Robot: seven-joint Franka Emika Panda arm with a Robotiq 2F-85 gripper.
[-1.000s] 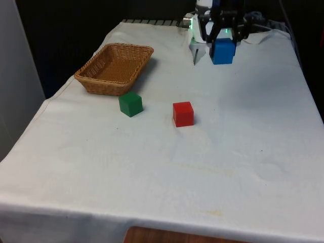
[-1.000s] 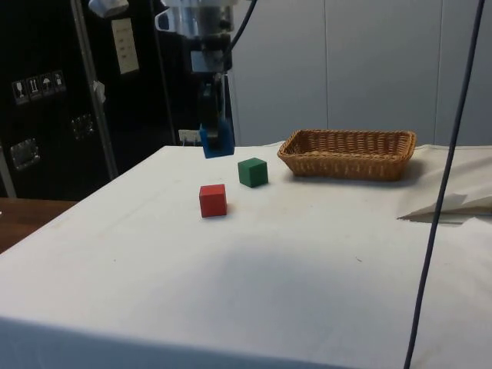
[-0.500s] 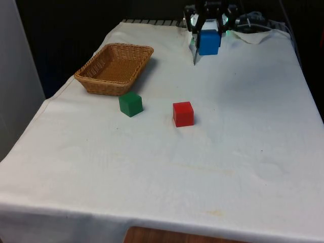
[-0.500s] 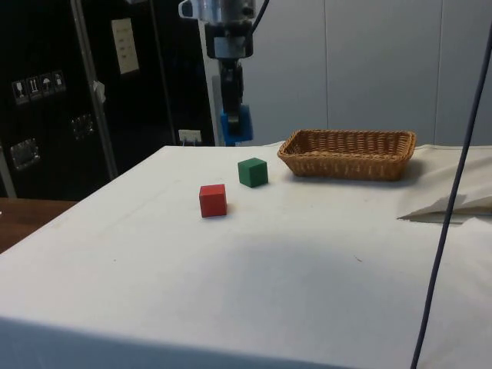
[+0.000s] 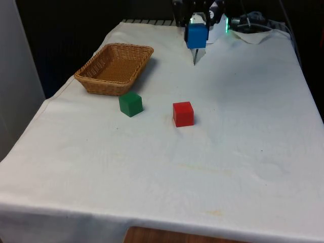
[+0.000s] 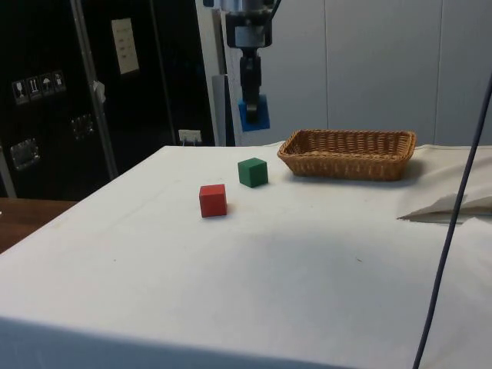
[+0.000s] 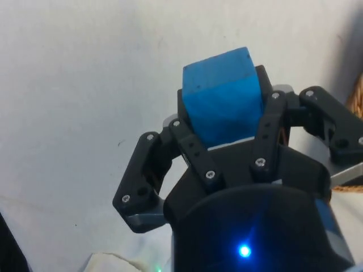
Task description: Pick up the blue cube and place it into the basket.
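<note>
The gripper (image 5: 196,31), clamped on the blue cube (image 5: 196,35), hung high above the table; the basket (image 5: 132,49) lay toward the front view's left.

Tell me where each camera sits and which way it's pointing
Front view: at the table's near end, looking across at the basket, green cube, red cube; the gripper carries the blue cube.
Side view: beside the table, facing dark cabinets; gripper overhead.
Wrist view: on the wrist, looking down; jaws clamp the blue cube.
Shared: front and side views show all cubes and the basket.
</note>
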